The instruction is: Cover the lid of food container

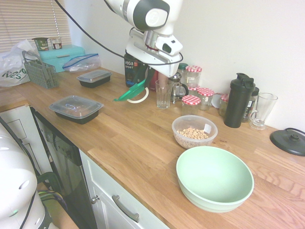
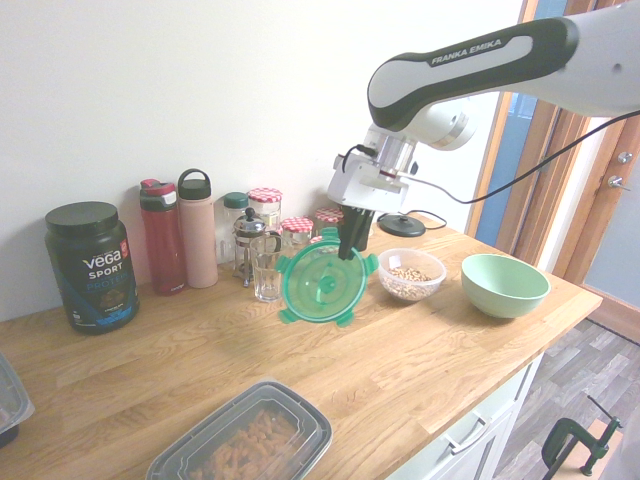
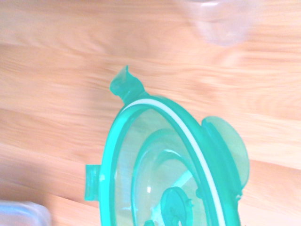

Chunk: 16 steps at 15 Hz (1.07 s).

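Nuts fill food container (image 1: 194, 131) (uncovered); gripper (image 2: 349, 243) holds lid (image 2: 325, 281).

Lid (image 2: 322, 283) in claw (image 2: 347, 246), above counter (image 2: 420, 350) — container (image 2: 411, 274) beside bowl (image 2: 504, 284).

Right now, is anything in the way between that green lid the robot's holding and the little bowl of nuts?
Nothing visible. The lid hangs tilted from the end effector above the counter, and the food container sits open with bare counter between. The drinking glass stands off that path.
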Tool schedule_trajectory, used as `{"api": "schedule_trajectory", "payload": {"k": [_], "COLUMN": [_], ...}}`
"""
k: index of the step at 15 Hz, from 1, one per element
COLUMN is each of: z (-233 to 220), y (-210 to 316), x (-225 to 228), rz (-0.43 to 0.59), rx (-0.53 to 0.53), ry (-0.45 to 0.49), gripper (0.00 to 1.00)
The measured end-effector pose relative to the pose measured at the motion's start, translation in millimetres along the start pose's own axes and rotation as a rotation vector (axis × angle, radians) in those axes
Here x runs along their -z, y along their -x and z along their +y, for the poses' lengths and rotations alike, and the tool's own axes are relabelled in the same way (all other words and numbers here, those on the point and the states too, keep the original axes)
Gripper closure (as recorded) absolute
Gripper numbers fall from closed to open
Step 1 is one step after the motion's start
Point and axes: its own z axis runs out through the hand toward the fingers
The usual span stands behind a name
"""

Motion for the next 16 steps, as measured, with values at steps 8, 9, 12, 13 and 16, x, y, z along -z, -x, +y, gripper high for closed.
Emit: {"api": "schedule_trajectory", "payload": {"k": [8, 9, 12, 13, 16], "z": [55.5, 51.7, 42.4, 41.5, 45.6], "y": [-18.4, -15.1, -7.7, -9.9, -40.4], "x": [33.6, 42.4, 64.2, 67.1, 63.1], "rz": [0.347, 0.400, 0.566, 0.621, 0.800], "rx": [0.081, 0.093, 0.122, 0.124, 0.121], "ry": [0.445, 0.487, 0.602, 0.641, 0.761], "gripper": [1.00, 1.00, 1.00, 1.00, 1.00]}}
